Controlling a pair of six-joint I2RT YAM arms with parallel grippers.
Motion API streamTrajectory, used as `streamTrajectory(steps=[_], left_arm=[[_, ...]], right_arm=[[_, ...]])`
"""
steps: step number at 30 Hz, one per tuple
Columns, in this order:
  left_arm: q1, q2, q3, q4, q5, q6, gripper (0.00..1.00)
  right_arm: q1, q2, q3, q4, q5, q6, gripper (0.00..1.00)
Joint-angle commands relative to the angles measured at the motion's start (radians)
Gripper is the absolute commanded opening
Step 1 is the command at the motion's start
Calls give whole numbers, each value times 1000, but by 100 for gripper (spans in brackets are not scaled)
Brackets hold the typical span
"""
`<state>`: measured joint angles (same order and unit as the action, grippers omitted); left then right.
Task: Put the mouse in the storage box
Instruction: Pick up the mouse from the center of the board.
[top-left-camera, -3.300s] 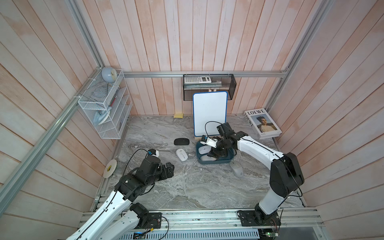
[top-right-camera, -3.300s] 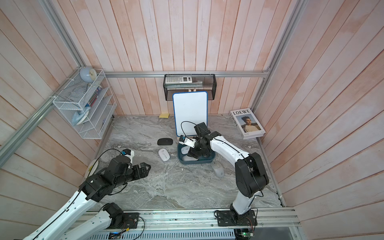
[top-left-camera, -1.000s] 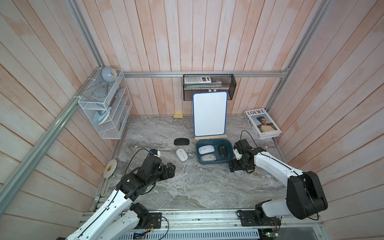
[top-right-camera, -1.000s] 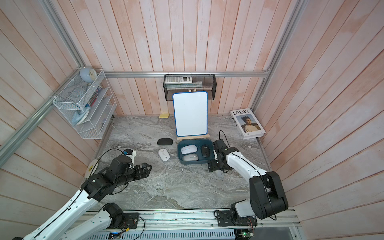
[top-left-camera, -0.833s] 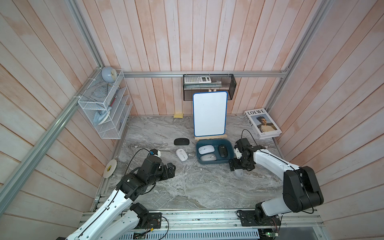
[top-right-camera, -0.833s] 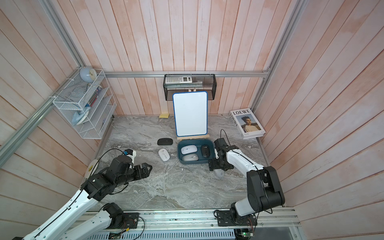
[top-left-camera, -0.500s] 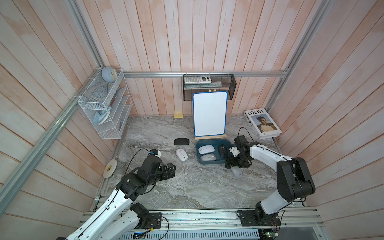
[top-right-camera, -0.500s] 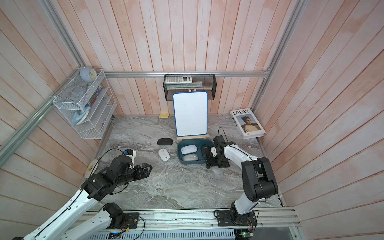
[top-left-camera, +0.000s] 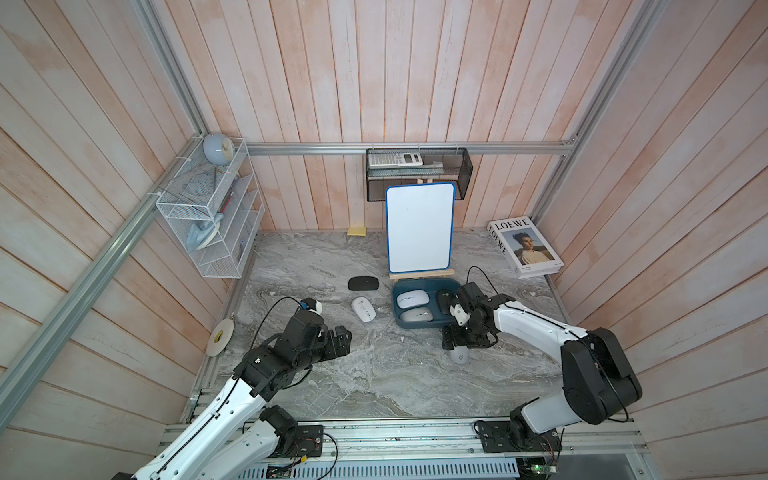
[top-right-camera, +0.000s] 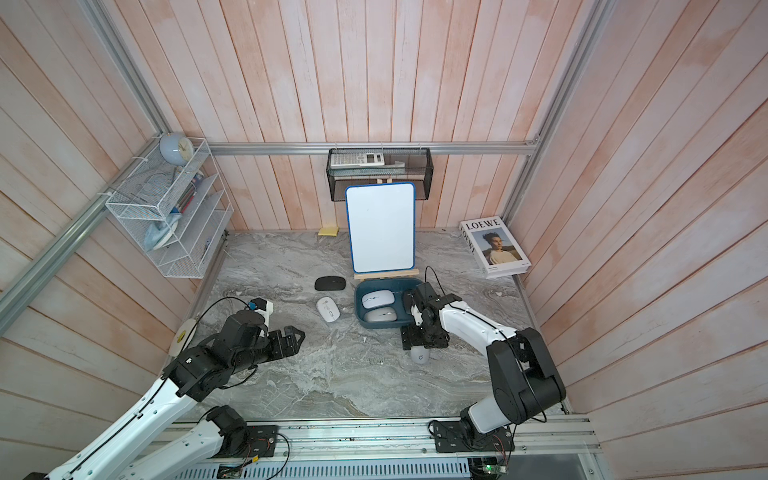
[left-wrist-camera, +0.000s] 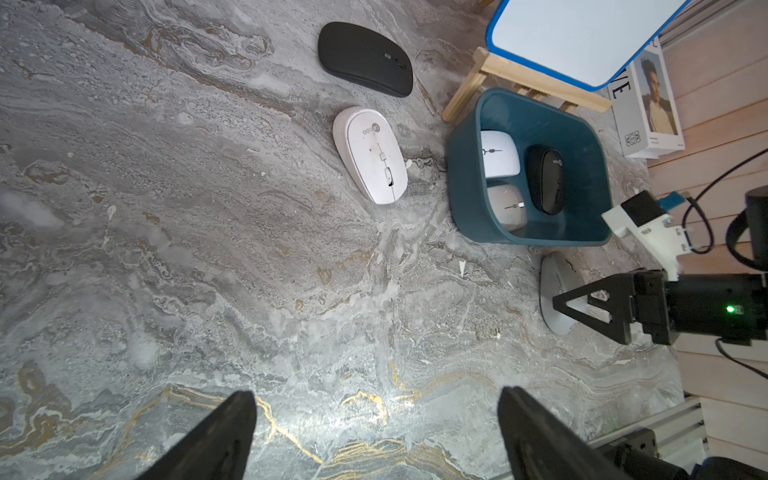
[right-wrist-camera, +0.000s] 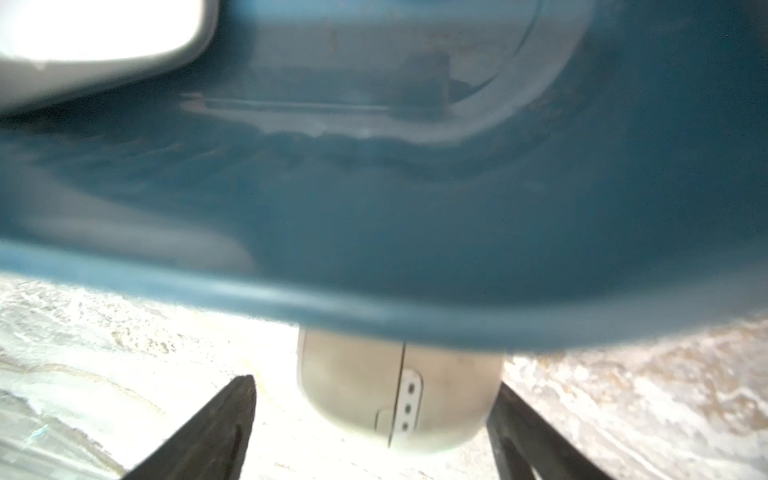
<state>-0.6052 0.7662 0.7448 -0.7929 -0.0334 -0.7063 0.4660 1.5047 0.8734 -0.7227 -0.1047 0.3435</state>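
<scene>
The right tool (top-left-camera: 464, 341) had left the storage box (top-left-camera: 424, 284), where it was reaching in a few seconds earlier, and had come down at the box's near right corner over the grey mouse (top-left-camera: 459, 356). That mouse lay on the marble surface (top-left-camera: 374, 382), just outside the box wall. In the right wrist view the tool's fingers (right-wrist-camera: 232, 415) stood spread on either side of the mouse (right-wrist-camera: 399, 395). A gap showed on one side, so it was not yet pinched. Inside the box lay a white mouse (top-left-camera: 412, 299), a pale grey mouse (top-left-camera: 417, 316) and a black mouse (top-left-camera: 444, 300). The left tool (top-left-camera: 344, 341) had stayed put above the surface, spread wide and holding nothing.
</scene>
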Motion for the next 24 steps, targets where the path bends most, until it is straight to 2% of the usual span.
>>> streamTrajectory(steps=[1,7,18,24], left_arm=[[-4,1,-4,7,6,16,96],[-4,-3,-4,3,9,14,96],[-4,0,-5,4,4,13,96],[-4,-3,-7,5,7,13,96]], right_arm=[[35,2,-5,-20,159,99,89],[59,46,1,13,230,164,87],[63,83,0,60,206,185,78],[62,91,-10,77,189,193,76]])
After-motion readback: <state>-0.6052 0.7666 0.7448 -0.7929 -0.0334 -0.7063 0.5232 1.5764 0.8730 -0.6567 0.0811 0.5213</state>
